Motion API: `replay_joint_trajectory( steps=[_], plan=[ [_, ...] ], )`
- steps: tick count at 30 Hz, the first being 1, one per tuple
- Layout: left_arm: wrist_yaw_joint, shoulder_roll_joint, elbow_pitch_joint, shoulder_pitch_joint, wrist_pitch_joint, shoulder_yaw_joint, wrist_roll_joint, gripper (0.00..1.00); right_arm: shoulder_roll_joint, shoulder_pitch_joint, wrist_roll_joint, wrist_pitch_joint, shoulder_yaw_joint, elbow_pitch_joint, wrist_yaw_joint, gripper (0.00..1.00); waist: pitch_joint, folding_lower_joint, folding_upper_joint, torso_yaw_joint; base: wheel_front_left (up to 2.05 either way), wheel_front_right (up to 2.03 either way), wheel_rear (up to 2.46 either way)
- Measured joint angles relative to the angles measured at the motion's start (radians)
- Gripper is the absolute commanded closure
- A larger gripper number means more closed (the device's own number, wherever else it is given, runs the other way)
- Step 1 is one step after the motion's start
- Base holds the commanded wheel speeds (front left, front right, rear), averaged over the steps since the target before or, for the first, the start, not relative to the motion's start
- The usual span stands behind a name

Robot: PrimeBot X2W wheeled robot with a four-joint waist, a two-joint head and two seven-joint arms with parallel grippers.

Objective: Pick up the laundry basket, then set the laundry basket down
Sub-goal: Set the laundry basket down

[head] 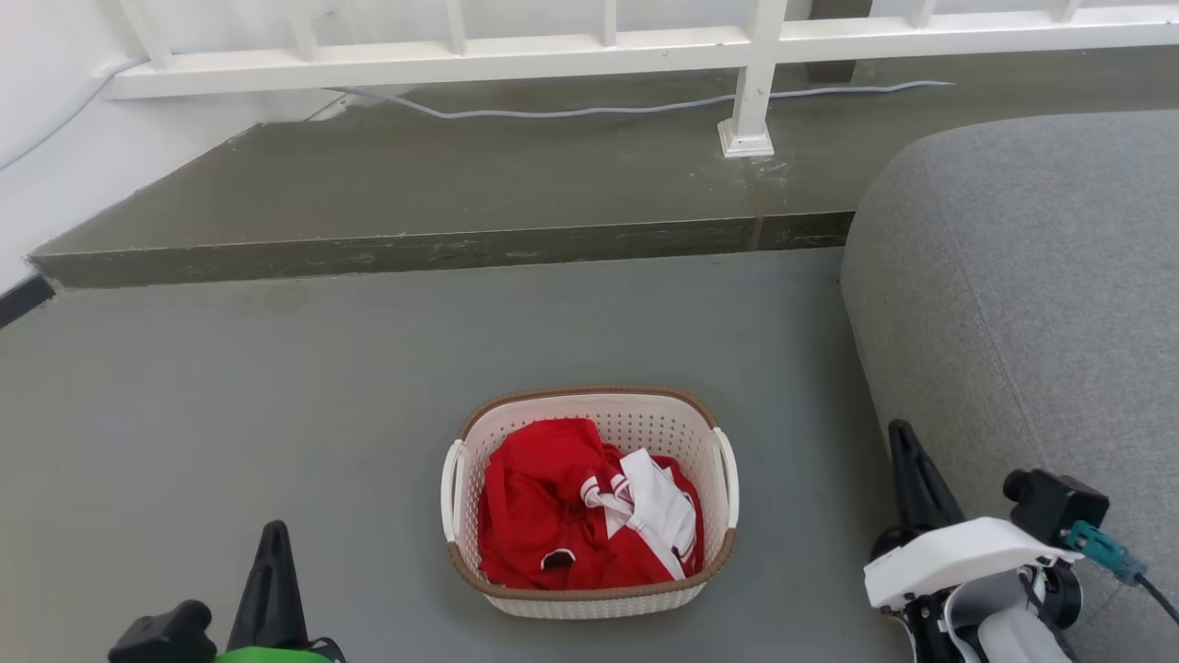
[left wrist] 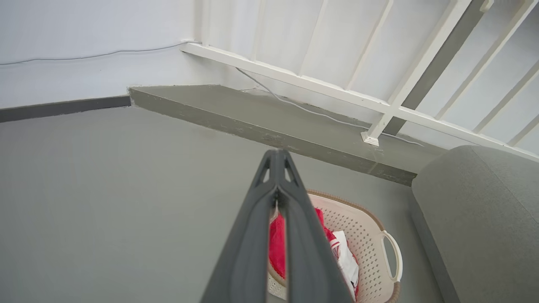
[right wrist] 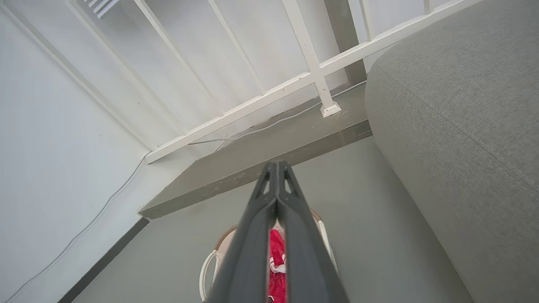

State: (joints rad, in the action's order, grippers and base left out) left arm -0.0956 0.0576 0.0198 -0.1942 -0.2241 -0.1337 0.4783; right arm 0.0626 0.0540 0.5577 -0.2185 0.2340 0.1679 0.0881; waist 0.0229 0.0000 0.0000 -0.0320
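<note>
The cream-white laundry basket (head: 589, 502) with a brown rim band stands on the grey floor, holding red and white clothes (head: 576, 506). It has a white loop handle (head: 728, 477) on each side. My left gripper (head: 274, 543) is shut, low at the left, well apart from the basket. My right gripper (head: 901, 442) is shut too, to the basket's right, beside the couch. In the left wrist view the shut fingers (left wrist: 276, 160) cover part of the basket (left wrist: 366, 244). In the right wrist view the shut fingers (right wrist: 276, 168) hide most of the basket (right wrist: 210, 265).
A grey couch (head: 1032, 304) fills the right side, close to my right arm. Behind the basket a raised step (head: 442, 249) runs across, with a white railing (head: 755, 83) and a cable (head: 589, 110) on it. A white wall (head: 55, 166) stands at the left.
</note>
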Motion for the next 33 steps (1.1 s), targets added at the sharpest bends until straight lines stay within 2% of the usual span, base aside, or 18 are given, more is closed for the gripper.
replay_joint_trajectory(
  steps=[33],
  plan=[
    [0.067, 0.022, 0.068, 0.072, 0.102, 0.042, 0.474, 1.0, 0.012, -0.02, 0.441, 0.105, -0.108, 0.017, -0.066, 1.0, -0.007, 0.0, 0.0, 0.012, 0.0, 0.0, 0.0]
  ],
)
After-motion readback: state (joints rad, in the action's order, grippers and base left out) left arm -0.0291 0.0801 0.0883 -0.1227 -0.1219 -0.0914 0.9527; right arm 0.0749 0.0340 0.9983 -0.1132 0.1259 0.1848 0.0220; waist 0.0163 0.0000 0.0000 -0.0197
